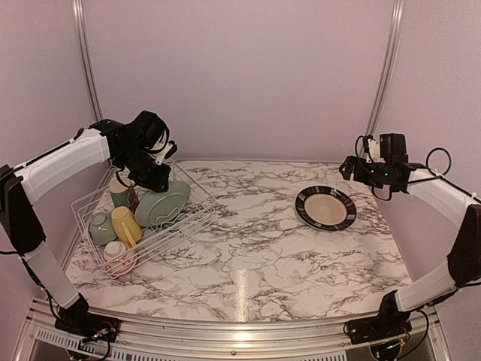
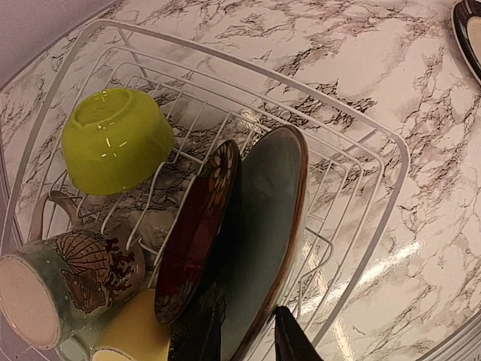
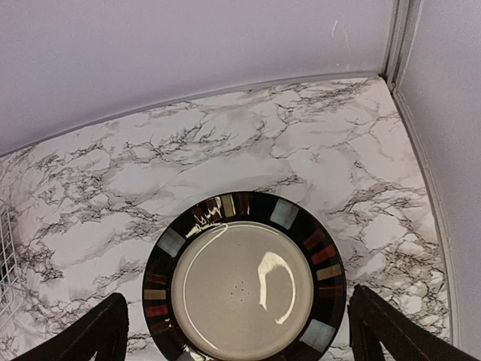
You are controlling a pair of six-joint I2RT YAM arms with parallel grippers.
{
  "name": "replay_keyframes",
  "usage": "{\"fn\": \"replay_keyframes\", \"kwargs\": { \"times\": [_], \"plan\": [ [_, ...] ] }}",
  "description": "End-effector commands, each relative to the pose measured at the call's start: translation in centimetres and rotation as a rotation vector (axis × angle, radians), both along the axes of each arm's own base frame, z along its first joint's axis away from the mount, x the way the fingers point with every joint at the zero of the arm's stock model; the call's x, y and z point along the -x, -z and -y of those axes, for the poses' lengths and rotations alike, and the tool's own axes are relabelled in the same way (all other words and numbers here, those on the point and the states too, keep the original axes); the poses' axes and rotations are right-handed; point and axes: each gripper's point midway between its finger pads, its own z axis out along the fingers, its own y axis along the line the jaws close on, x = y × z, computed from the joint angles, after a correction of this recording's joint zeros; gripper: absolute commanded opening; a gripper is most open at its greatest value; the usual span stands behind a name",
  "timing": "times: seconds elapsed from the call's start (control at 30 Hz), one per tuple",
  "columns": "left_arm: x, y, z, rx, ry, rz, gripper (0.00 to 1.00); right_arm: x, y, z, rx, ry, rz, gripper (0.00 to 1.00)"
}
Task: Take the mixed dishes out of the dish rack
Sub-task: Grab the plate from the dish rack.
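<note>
Left pincer (image 1: 160, 180) over dish rack (image 1: 90, 197); right pincer (image 1: 349, 167) aloft.

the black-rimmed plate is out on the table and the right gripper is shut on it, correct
Not quite. The plate does lie on the table, but the right gripper is open, its fingers spread wide above the plate. The right wrist view shows this.
</note>
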Motion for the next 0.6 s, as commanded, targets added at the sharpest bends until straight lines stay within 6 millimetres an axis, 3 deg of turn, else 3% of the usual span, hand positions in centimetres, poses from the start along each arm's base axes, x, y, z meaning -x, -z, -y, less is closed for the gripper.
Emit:
{"fn": "replay_keyframes", "kwargs": {
  "times": [0.0, 0.17, 0.57],
  "plan": [
    [0.4, 1.9, 0.2, -0.014, 0.030, -0.081, 0.26, 0.4, 0.2, 0.0, 0.007, 0.000, -0.013, 0.98],
    [-0.1, 2.6, -0.1, -0.002, 0.048, -0.105, 0.32, 0.5, 0.3, 0.1, 0.014, -0.003, -0.021, 0.98],
    [0.1, 2.9, 1.0, 0.218, 0.129, -0.201, 0.32, 0.6, 0.1, -0.1, 0.013, -0.009, -0.023, 0.98]
  ]
}}
